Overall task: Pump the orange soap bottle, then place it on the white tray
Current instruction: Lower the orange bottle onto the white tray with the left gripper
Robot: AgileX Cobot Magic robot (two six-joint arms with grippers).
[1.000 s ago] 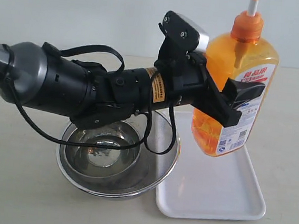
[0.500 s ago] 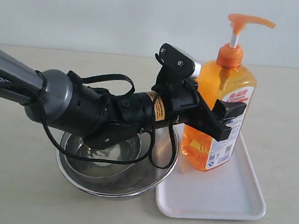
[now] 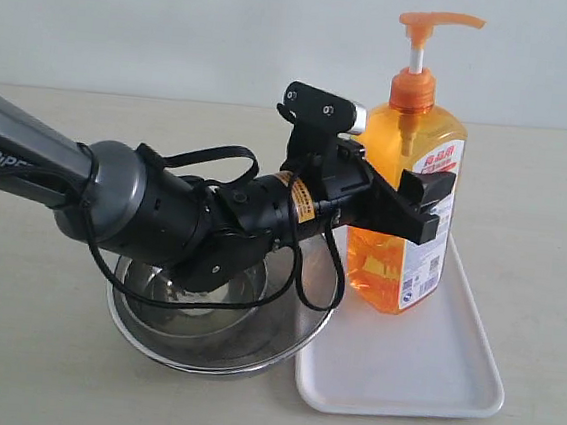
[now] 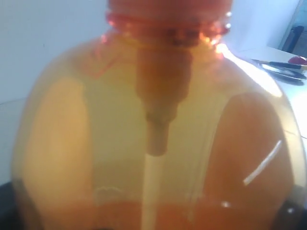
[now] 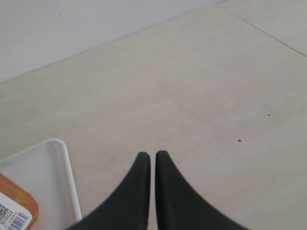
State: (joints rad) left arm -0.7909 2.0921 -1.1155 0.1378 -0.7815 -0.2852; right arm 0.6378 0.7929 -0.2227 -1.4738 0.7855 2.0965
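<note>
The orange soap bottle (image 3: 384, 267) is being held upright at centre right of the exterior view, over the upper left part of the white tray (image 3: 448, 379). Whether its base is already being borne by the tray cannot be told. The nested steel bowls (image 3: 221, 342) are sitting at lower centre, just beside the tray's left rim. The bottle's body is being clamped by the left gripper (image 3: 432, 209). The right gripper (image 5: 152, 155) is being held closed on nothing. Placing is judged nearly done, with release remaining; pumping cannot be confirmed.
</note>
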